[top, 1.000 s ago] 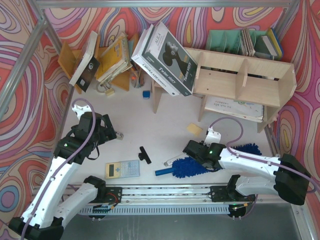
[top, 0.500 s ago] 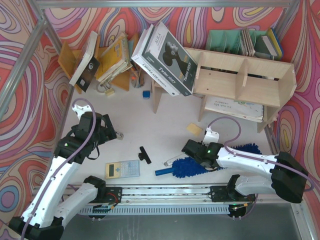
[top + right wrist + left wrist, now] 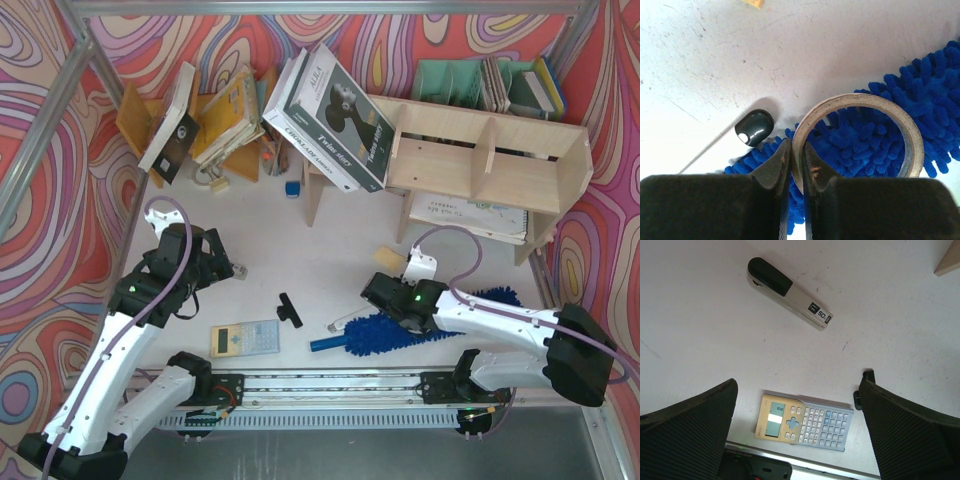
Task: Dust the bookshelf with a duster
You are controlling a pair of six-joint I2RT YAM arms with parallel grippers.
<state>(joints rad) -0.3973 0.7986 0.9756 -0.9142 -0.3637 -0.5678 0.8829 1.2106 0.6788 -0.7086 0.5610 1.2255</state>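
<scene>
My right end effector [image 3: 796, 150] is pinched almost fully shut on the wall of a tan tape roll [image 3: 860, 98], one finger inside the ring and one outside. The roll lies flat on the fluffy blue duster [image 3: 935, 85], and blue fibres fill its hole. So the duster sits directly under this end effector, touching the roll, but the fingers [image 3: 772, 167] have hold of the roll and not of the duster itself. A dark rounded cap [image 3: 754, 127] lies on the worktop just beside the fluff.

From the top camera, the duster [image 3: 385, 330] lies near the near edge of the worktop [image 3: 300, 230], right of the middle. Its smooth handle [image 3: 325, 343] points toward the left, and its fluffy far end [image 3: 497, 297] shows beyond the right arm. The right end effector [image 3: 385, 295] is low over the fluffy part, well clear of the handle.

The bookshelf [image 3: 490, 170] stands toward the far right corner, well apart from the duster.

My left end effector [image 3: 799, 385] hangs above the worktop with its fingers spread wide and nothing between them. Below it lie a calculator [image 3: 805, 422] at the near edge and a stapler [image 3: 790, 292] farther in.
</scene>
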